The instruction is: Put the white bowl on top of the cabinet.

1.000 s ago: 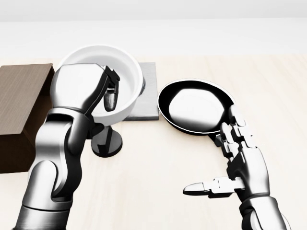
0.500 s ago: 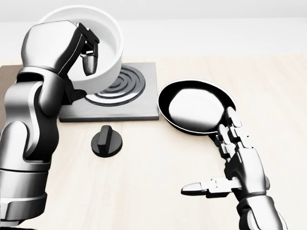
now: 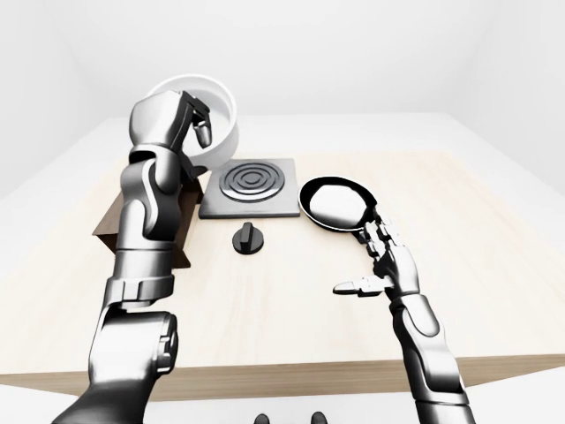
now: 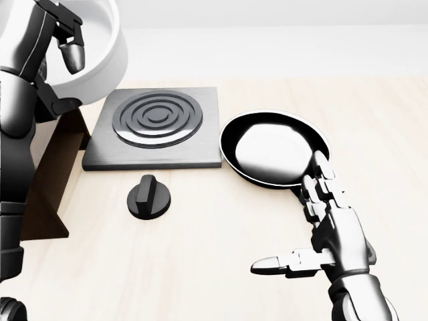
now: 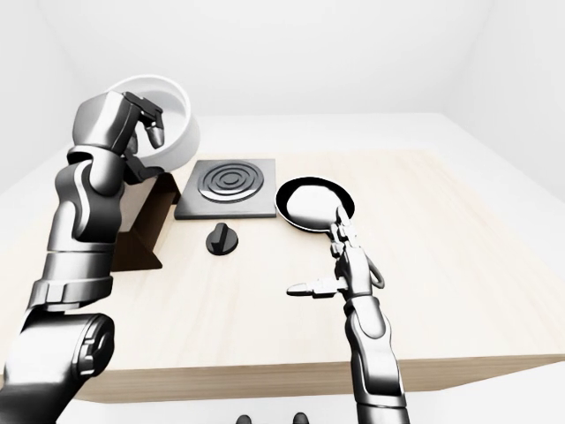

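One second on, left robot hand, fingers clamped over the rim of the round white bowl, has carried it leftward off the square grey burner plate; it now hangs above the dark brown wooden cabinet. Lowering comes next. Right robot hand idles open and empty.

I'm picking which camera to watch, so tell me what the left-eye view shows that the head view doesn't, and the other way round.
Only the left-eye view shows the whole white bowl held up by the left robot hand, the table's near edge and both full arms. Only the head view shows close detail: the burner's rings, the knob's ridge and the open right robot hand's fingers; the bowl is cut off at its top left. Both show the pan, burner, knob and brown cabinet.
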